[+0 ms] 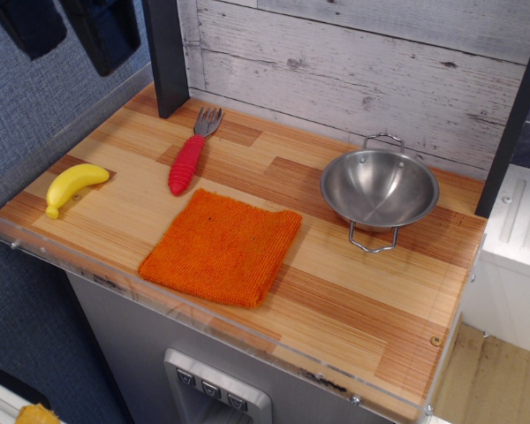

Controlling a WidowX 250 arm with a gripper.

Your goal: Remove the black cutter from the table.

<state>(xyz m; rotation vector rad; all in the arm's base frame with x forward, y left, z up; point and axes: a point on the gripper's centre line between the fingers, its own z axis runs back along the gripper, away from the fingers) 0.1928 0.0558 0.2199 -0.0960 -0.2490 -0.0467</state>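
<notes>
The table (353, 291) is a worktop of light and brown striped wood planks with a clear acrylic rim. No black cutter shows on it or anywhere else in view. My gripper (71, 26) hangs at the top left corner, above and beyond the table's left edge, in front of the blue wall. Only its two dark fingers (106, 31) show, cut off by the frame's top edge. They stand apart with blue wall visible between them and nothing held there.
On the table lie a yellow banana (75, 185) at the left, a red-handled fork (190, 155), an orange cloth (223, 247) and a steel bowl (380, 187) at the right. A black post (166, 53) stands at the back left corner.
</notes>
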